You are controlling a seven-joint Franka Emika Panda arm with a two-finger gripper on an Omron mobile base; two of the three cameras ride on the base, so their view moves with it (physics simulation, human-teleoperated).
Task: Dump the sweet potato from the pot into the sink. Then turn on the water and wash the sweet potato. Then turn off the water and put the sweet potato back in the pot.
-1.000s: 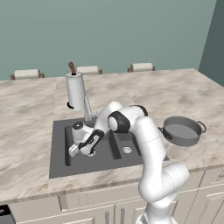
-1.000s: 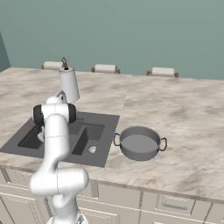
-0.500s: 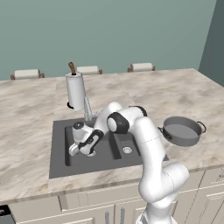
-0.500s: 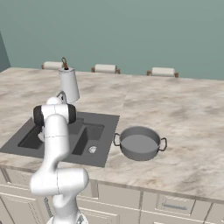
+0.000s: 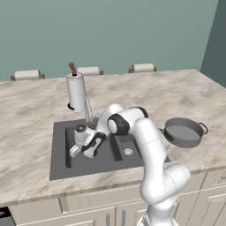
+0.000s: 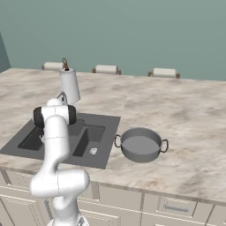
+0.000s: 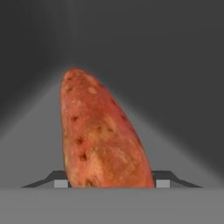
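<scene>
**Sweet potato dead ahead, lying across my reach**

My pincer (image 5: 74, 151) is down inside the larger left basin of the sink (image 5: 59, 165), pointing toward the basin's floor. Straight in front of me lies the sweet potato (image 7: 100, 135), on the dark sink bottom. In my hand view it rises from between my two fingertips (image 7: 61, 183) and narrows to a point toward the top of the image, so its long axis runs up the view, roughly across the line I am looking, with a slight lean. Its thick end sits nearest, right between the tips; the thin end is farthest from them.

My jaws stand apart, one tip on either side of the thick end. Whether they already press on the skin I cannot tell: the tips show just beside the potato's flanks, but the contact itself is hidden at the bottom of the view. I would not call it held.

As I judge it, the coming move turns on this: the potato lies lengthwise up my view, so the jaws cross its short width, which suits a squeeze.

The pot (image 5: 183, 132) waits on the counter well off to my right, beyond the smaller basin, upright and empty. The faucet (image 5: 89, 110) stands beyond my pincer at the sink's back edge.
</scene>
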